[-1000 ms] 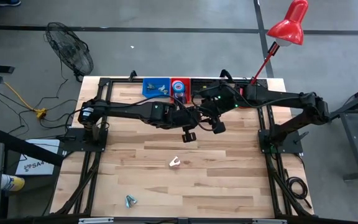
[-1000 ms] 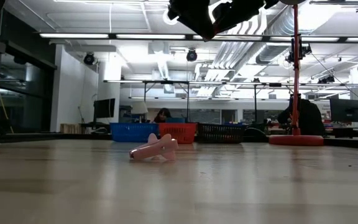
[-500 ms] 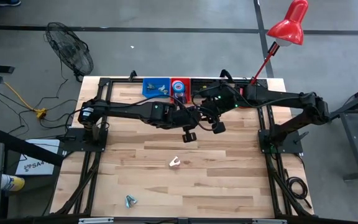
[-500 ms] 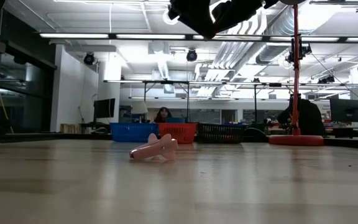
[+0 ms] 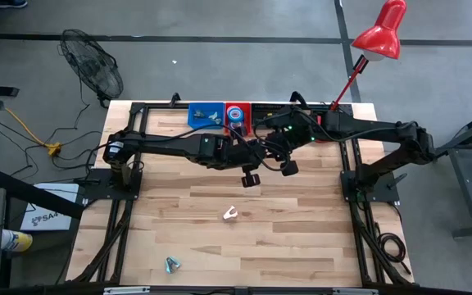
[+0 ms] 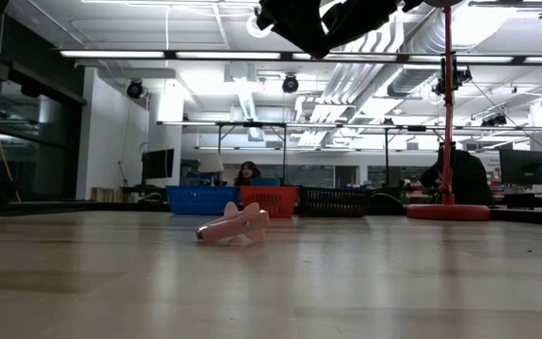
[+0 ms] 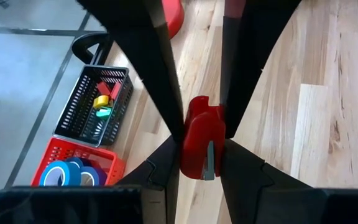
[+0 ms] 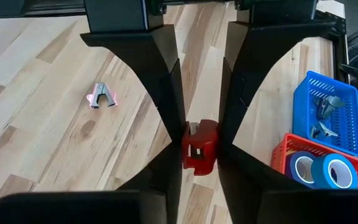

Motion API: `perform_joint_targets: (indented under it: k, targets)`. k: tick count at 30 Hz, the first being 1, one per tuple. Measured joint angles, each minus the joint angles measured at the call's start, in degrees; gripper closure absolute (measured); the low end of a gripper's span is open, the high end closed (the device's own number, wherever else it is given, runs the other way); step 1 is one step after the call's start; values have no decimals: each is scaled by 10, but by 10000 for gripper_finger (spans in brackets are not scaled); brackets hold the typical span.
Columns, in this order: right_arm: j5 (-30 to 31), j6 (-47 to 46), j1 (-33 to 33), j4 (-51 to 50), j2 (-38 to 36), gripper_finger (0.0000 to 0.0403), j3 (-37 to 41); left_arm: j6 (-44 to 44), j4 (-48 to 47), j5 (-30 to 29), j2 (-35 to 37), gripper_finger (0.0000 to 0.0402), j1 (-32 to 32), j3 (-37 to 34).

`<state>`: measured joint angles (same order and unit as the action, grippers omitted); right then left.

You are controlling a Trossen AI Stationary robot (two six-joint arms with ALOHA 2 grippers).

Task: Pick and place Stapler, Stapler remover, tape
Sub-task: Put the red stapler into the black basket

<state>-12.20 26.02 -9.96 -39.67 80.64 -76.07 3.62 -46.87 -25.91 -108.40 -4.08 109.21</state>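
Note:
A red stapler (image 7: 202,144) hangs in the air above the back middle of the table, and both grippers are on it. My left gripper (image 7: 201,148) is shut on it from one end. My right gripper (image 8: 199,149) is shut on the same stapler (image 8: 199,144) from the other end. In the high view the two arms meet tip to tip (image 5: 260,149) and hide the stapler. A pink staple remover (image 5: 230,214) lies on the table's middle (image 6: 233,224). A second staple remover (image 5: 171,264) lies near the front left. Blue tape rolls (image 8: 319,169) sit in the red basket (image 5: 237,113).
Three baskets line the back edge: blue (image 5: 206,114) holding staple removers, red, and black (image 5: 267,111) holding small staplers (image 7: 102,101). A red desk lamp (image 5: 381,33) stands at the back right. People (image 6: 247,172) show in the room far behind the table.
The right gripper's fingers have drawn in onto the stapler. Both arms have stayed almost still above the table's back middle.

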Motion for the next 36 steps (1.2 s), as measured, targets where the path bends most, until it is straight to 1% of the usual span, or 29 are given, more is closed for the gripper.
perform_joint_targets:
  k: [6, 9, 28, 31, 36]
  targets:
    - [14, 3, 0, 0, -1, 353, 0, 10, 1, 4, 0, 314, 1, 0]
    - [25, 3, 0, 0, -2, 354, 0, 10, 3, 3, 0, 314, 1, 0]
    - [28, -3, 0, -2, -2, 355, 0, 11, -3, -2, 0, 311, 0, 0]
    - [30, -7, 0, -2, -2, 355, 0, 9, -7, -4, 0, 292, 0, 0]
    - [49, -15, -2, -11, -1, 358, 0, 7, -7, -8, 0, 232, -1, 0]
